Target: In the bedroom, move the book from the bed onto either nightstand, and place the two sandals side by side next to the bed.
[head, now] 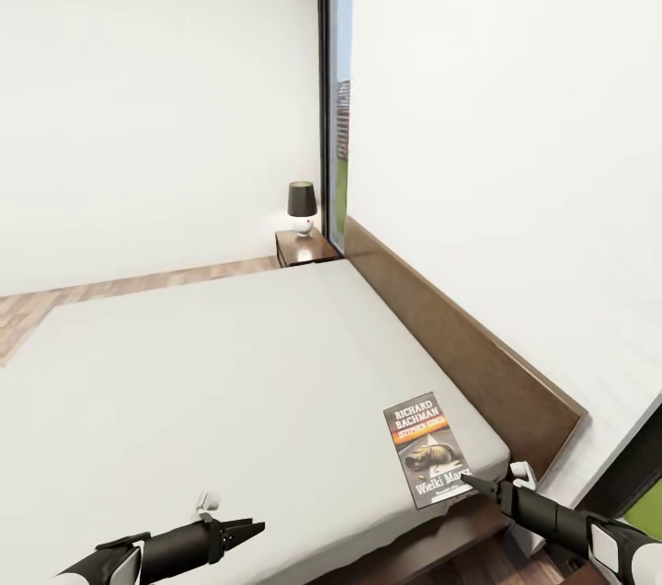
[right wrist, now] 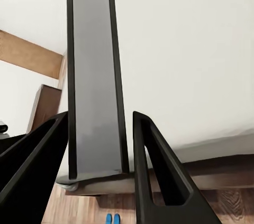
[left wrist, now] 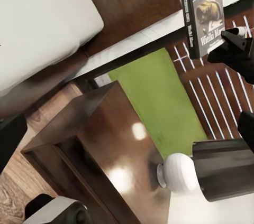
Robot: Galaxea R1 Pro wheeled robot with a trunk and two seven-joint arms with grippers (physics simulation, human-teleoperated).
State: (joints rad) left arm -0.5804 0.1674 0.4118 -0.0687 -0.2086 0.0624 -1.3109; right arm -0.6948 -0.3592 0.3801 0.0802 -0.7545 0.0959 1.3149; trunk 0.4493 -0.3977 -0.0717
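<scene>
The book point(head: 425, 447) is held up in the air by my right gripper, above the pale mattress of the bed point(head: 230, 383), at its near right corner by the headboard. My right gripper point(head: 473, 481) is at the book's near end. In the right wrist view its black fingers point(right wrist: 159, 171) hold the book from either side. My left gripper point(head: 244, 530) hovers open over the mattress's near edge, holding nothing. A nightstand point(left wrist: 90, 145) with a glossy top shows in the left wrist view, and another nightstand point(head: 308, 246) stands beyond the bed. The sandals point(right wrist: 111, 217) are a small blue patch on the floor.
A lamp with a dark shade point(head: 302, 206) stands on the far nightstand, and a similar lamp point(left wrist: 217, 171) on the near one. The dark wood headboard point(head: 460, 346) runs along the white wall. A tall window point(head: 336, 107) is in the corner. Wood floor point(head: 110, 291) lies past the bed.
</scene>
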